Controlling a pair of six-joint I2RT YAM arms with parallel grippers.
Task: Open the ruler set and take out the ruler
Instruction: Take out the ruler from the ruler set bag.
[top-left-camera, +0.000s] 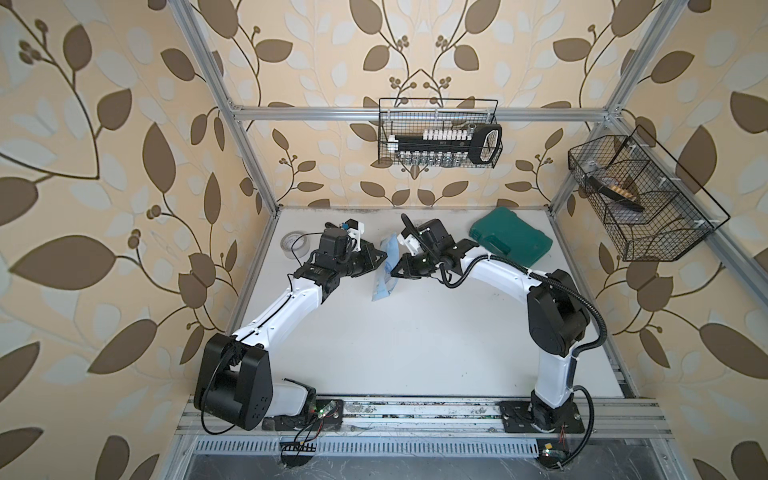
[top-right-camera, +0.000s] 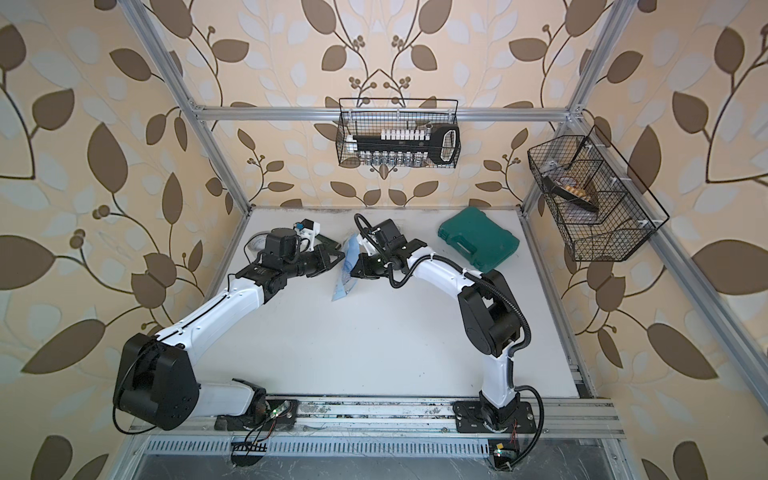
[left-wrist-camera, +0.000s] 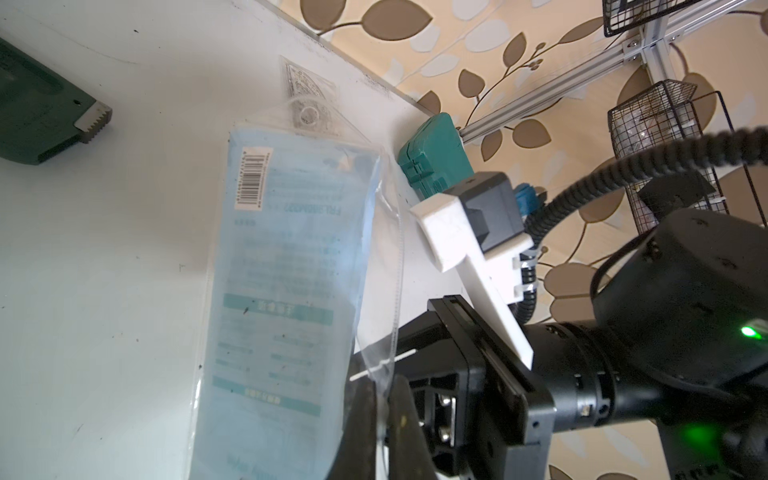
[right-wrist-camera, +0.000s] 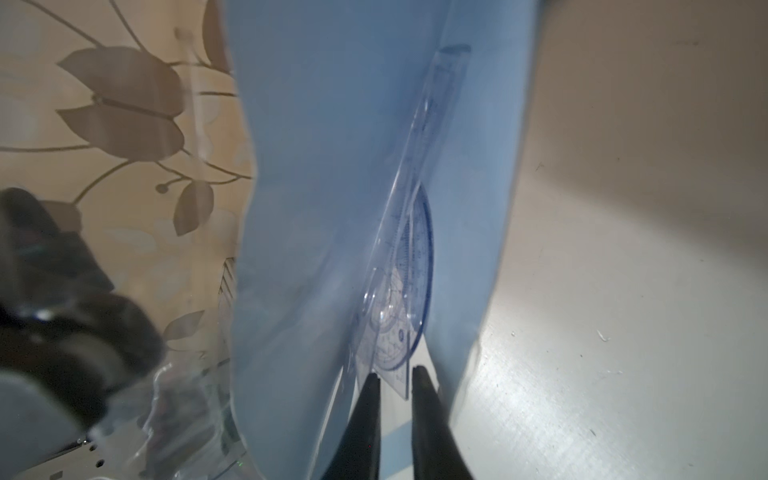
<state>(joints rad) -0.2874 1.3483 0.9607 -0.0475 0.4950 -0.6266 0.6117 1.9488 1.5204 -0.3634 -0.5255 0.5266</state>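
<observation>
Right wrist view looks into the clear plastic ruler-set pouch with a blue paper insert (right-wrist-camera: 332, 166), where the right pincer (right-wrist-camera: 395, 376) stands narrowly parted, tips flanking a corner of the transparent rulers (right-wrist-camera: 399, 286) inside. With the left pincer (left-wrist-camera: 384, 390) clenched on the pouch's clear edge, the pulling-out step seems in hand: next, pinch a ruler and draw it rightward. Both arms reach inward over the white worktop's (top-left-camera: 395, 345) far middle, pincers facing across the pouch.

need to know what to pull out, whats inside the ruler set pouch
Inside the ruler set pouch: a clear protractor with blue markings and a clear straight ruler, against a blue card. Anything behind the card is hidden.
</observation>
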